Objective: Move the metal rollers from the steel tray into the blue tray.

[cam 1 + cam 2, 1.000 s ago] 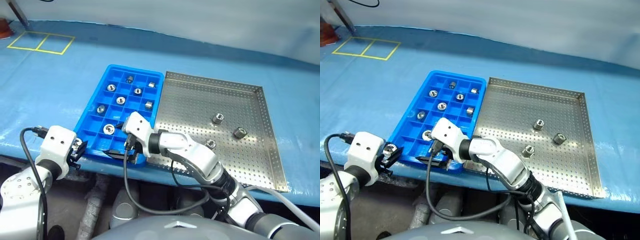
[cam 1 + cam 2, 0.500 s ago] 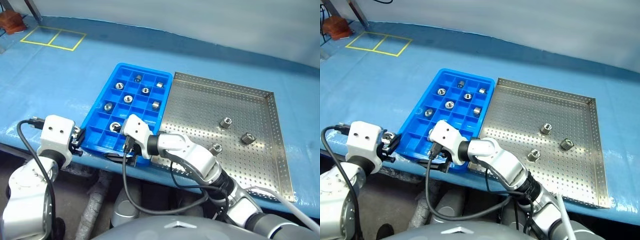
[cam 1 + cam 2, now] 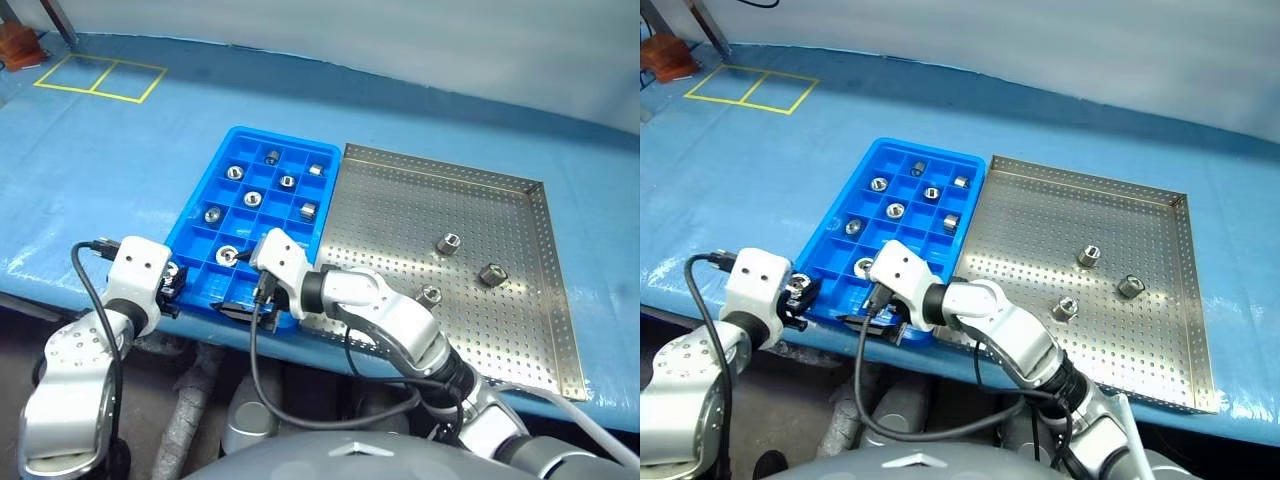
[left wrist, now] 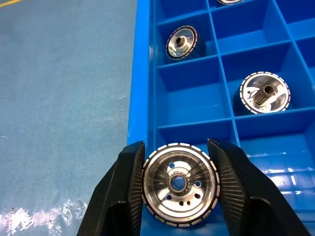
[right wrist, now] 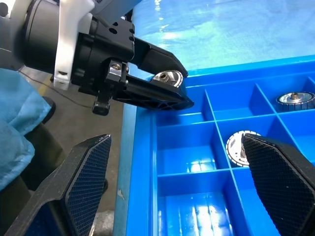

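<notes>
You are at the placing step; your left gripper (image 4: pixel 179 184) has a metal roller (image 4: pixel 180 185) clamped between its two black fingers (image 4: pixel 123 191), and it hangs at the near left corner of the blue tray (image 3: pixel 192 215), just over the rim where the tray meets the blue-covered table (image 3: pixel 110 150); from the right wrist view the roller sits above the corner compartment's edge rather than squarely over its floor, though how far inside it is I cannot tell for certain. Your right gripper (image 5: pixel 182 191) stands wide open and empty at the tray's near edge, its fingers spread either side of the near compartments, pointing across toward the left gripper; it carries nothing. Eight rollers already lie in separate compartments of the blue tray (image 3: pixel 233 172); three rollers are left on the steel tray (image 3: pixel 520 280), well apart from one another toward its middle and right (image 3: pixel 448 243). My reading is that the next move calls for a small carry inward, so the roller clears the rim and the divider wall, then a gentle parting of the fingers over an empty compartment; the one nearest the corner looks free. Let go too early and the roller could tip off the rim onto the table or past the table edge; mind also the right gripper close by, since the two crowd the same corner.
</notes>
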Tool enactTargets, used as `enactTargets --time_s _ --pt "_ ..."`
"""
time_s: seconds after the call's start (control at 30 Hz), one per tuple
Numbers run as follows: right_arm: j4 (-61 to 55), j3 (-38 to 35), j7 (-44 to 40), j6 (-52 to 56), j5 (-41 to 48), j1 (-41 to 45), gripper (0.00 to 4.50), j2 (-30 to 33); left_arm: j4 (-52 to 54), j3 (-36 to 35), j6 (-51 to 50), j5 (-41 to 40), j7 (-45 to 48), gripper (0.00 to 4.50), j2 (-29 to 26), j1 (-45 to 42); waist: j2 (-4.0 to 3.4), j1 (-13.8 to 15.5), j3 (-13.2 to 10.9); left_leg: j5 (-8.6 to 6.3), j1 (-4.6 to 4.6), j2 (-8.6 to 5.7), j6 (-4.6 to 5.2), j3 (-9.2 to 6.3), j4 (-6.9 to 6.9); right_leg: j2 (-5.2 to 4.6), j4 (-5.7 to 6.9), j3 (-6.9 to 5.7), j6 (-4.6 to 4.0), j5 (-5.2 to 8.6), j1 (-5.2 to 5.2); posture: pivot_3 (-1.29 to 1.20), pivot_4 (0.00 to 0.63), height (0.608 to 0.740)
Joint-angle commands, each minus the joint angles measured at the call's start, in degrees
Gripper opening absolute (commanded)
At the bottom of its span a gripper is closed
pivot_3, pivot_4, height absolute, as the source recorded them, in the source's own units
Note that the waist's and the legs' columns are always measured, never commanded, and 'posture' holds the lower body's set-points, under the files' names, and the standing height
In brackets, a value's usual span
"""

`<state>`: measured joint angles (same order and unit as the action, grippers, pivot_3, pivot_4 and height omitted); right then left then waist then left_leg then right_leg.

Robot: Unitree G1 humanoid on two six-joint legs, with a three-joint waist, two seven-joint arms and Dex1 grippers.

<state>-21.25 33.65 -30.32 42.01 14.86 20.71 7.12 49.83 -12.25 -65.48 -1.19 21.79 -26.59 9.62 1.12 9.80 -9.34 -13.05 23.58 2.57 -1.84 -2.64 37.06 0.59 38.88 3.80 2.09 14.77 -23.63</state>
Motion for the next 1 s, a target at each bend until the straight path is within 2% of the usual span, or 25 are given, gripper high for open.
enactTargets --time_s 0.03,0.13,0.17,0.3,0.47,0.6,0.77,0.9,1.0 --pt "-3.4 -1.0 0.5 0.2 0.4 -0.3 4.50 -0.1 -0.8 1.5 1.5 -0.4 -0.1 3.39 -1.7 -0.8 0.01 -0.4 0.0 0.00 0.00 0.00 0.00 0.00 0.00 0.00 0.00 0.00 0.00 0.00 0.01 0.34 0.150 0.740" --pt "-4.0 -1.5 1.0 0.4 0.4 -0.6 4.50 0.1 -1.0 1.2 1.5 -1.1 0.3 4.41 -2.5 -2.5 0.01 -1.1 0.0 0.00 0.01 0.00 -0.01 -0.01 0.00 0.00 0.00 0.00 0.00 0.00 0.00 0.31 0.150 0.740" --pt "-4.5 -1.9 1.3 0.5 0.3 -0.7 4.50 0.3 -1.2 1.1 2.0 -1.1 0.1 4.46 -2.8 -3.8 0.00 -1.3 0.0 0.00 0.02 0.00 -0.01 -0.01 0.00 0.00 0.00 0.00 0.00 0.00 0.00 0.30 0.150 0.740" --pt "-8.4 -5.8 4.1 2.0 -0.3 -2.0 4.50 1.9 -1.9 1.6 8.2 -5.3 1.9 4.46 -0.8 -11.5 0.00 -1.9 0.0 0.02 0.07 -0.02 -0.04 -0.04 0.03 -0.01 -0.04 -0.03 0.01 -0.01 0.00 0.24 0.150 0.740" --pt "-14.0 -15.5 9.0 6.4 -1.5 -4.0 4.50 6.6 -5.0 9.6 17.4 -8.9 6.8 4.46 -0.7 -16.8 0.01 -3.7 0.0 0.03 0.11 -0.13 -0.05 0.07 0.04 -0.13 -0.19 0.08 0.18 -0.12 0.06 0.16 0.150 0.740" --pt "-15.9 -25.3 16.0 15.6 -5.1 -4.6 4.50 10.3 -11.3 17.3 22.7 -9.4 7.0 4.46 3.4 -21.4 -0.01 -5.5 0.0 0.02 0.12 -0.13 -0.03 0.10 0.02 -0.11 -0.18 0.11 0.31 -0.24 0.03 0.09 0.150 0.740" --pt "-14.2 -35.8 24.6 26.1 -9.0 -4.3 4.50 8.9 -16.3 24.3 28.0 -10.4 11.3 4.46 5.3 -24.0 -0.04 -8.7 0.0 0.00 0.13 -0.12 0.01 0.09 0.00 -0.05 -0.14 0.16 0.20 -0.41 0.00 0.02 0.150 0.740" --pt "-10.5 -39.5 26.8 28.5 -9.6 -3.2 4.50 6.6 -18.0 26.8 29.3 -12.1 14.4 4.46 5.1 -24.4 -0.05 -10.9 0.0 -0.02 0.13 -0.11 0.04 0.10 -0.03 -0.03 -0.12 0.20 0.21 -0.41 -0.01 0.01 0.150 0.740" --pt "-6.9 -38.9 27.1 27.7 -9.9 -1.6 4.50 5.8 -18.6 27.9 29.8 -12.5 15.6 4.46 4.9 -24.6 -0.09 -12.1 0.0 -0.02 0.08 -0.10 0.05 0.13 -0.02 0.00 -0.09 0.26 0.42 -0.28 -0.01 -0.03 0.150 0.740"
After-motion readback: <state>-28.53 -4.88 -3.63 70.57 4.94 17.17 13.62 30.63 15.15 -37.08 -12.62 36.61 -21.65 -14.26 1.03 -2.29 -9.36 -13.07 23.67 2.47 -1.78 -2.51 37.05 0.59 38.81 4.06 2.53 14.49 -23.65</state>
